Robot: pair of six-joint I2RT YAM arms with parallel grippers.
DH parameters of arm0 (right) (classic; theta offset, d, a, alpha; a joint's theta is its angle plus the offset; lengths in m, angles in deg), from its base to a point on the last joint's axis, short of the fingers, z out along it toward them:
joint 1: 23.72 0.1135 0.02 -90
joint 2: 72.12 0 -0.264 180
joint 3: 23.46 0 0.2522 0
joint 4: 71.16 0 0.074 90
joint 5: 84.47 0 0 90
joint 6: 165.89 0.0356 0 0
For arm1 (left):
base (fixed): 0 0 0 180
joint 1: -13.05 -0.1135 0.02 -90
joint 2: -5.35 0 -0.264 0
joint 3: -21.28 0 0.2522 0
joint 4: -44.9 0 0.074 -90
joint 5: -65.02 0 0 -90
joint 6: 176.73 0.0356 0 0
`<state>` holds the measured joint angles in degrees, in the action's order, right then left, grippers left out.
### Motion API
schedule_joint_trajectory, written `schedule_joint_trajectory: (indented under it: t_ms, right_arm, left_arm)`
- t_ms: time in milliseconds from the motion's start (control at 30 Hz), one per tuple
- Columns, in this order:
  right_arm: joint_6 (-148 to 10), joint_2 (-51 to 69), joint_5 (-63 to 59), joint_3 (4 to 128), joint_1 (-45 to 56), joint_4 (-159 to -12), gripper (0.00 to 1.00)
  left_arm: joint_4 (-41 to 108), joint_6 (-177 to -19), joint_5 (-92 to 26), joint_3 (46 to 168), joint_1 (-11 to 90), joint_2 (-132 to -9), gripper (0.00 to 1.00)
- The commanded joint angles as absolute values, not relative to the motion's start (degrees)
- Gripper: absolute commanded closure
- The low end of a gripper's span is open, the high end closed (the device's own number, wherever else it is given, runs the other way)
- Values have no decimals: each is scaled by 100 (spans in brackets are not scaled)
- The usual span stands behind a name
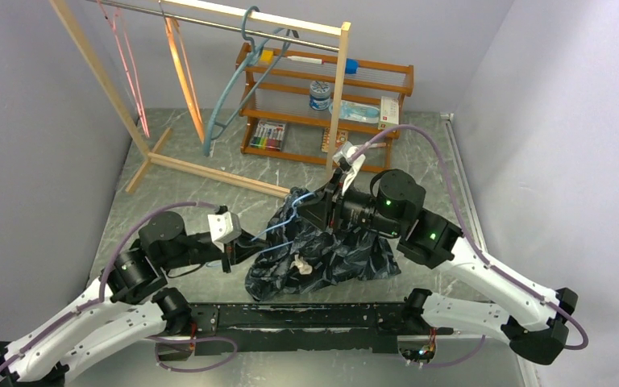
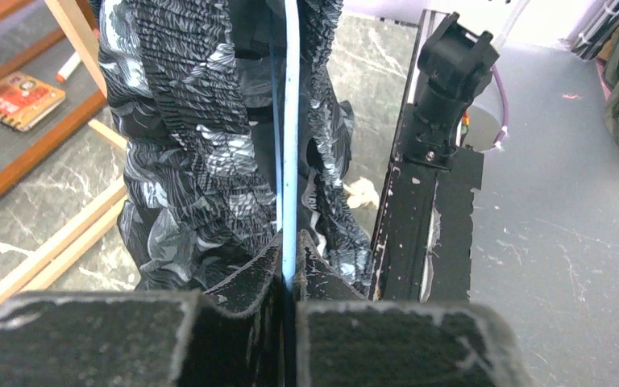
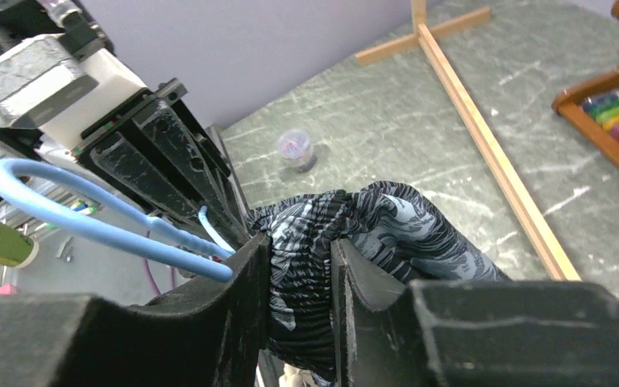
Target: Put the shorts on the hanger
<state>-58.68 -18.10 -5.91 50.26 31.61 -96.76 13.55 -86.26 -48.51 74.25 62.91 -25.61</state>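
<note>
The shorts [image 1: 322, 250], dark with pale wavy streaks and a cream drawstring knot [image 1: 301, 264], hang bunched in mid-table. My right gripper [image 1: 322, 205] is opening around their gathered waistband [image 3: 306, 266]. The light-blue wire hanger [image 1: 286, 219] runs from the left into the fabric. My left gripper [image 1: 246, 239] is shut on the hanger's wire [image 2: 290, 161], which passes up between folds of the shorts [image 2: 185, 145]. The hanger's hook [image 3: 72, 210] shows beside the waistband in the right wrist view.
A wooden clothes rail [image 1: 234, 24] stands at the back with a teal plastic hanger [image 1: 238, 81] and pink wire hanger [image 1: 129, 64]. A brown shelf rack [image 1: 326, 105] holds markers and boxes. A black rail [image 1: 306, 316] runs along the near edge. A small jar [image 3: 296, 149] sits on the table.
</note>
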Motion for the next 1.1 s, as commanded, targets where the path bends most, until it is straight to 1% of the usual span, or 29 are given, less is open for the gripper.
schedule_joint_trajectory:
  t_ms: [0, 100, 300, 500, 667, 833, 867, 900, 933, 967, 1067]
  right_arm:
    - [-6316, -1902, -1185, 5159, 3200, -9476, 66]
    - [-6398, -1936, -904, 5333, 3205, -9771, 65]
    - [-6511, -2077, -693, 5589, 3198, -10070, 58]
    - [-6378, -1890, -1292, 5935, 3199, -10127, 50]
    - [-6529, -1739, -1147, 6325, 3200, -10442, 48]
    - [-7129, -1673, -1142, 6664, 3200, -10949, 46]
    - [-7343, -1689, -1201, 6700, 3200, -10977, 44]
    - [-7634, -1712, -1340, 6736, 3200, -11015, 36]
    - [-7981, -1747, -1503, 6728, 3200, -11034, 7]
    - [-8232, -1791, -1621, 6721, 3199, -11068, 1]
    - [-8644, -1697, -1803, 7024, 3204, -11607, 1]
  left_arm:
    - [2337, -8551, -4928, 7389, 6290, -2430, 93]
    - [2393, -8563, -4855, 7291, 6288, -2299, 93]
    - [2770, -8618, -4797, 6909, 6288, -1995, 93]
    - [2944, -8560, -4710, 6786, 6289, -1977, 93]
    - [3101, -8554, -4668, 6690, 6288, -1916, 93]
    - [3320, -8570, -4710, 6544, 6288, -1805, 93]
    - [3317, -8560, -4728, 6533, 6288, -1788, 93]
    - [3315, -8548, -4733, 6535, 6288, -1779, 93]
    - [3297, -8531, -4751, 6541, 6288, -1770, 93]
    - [3291, -8517, -4772, 6545, 6288, -1753, 93]
    - [3262, -8498, -4797, 6545, 6288, -1668, 93]
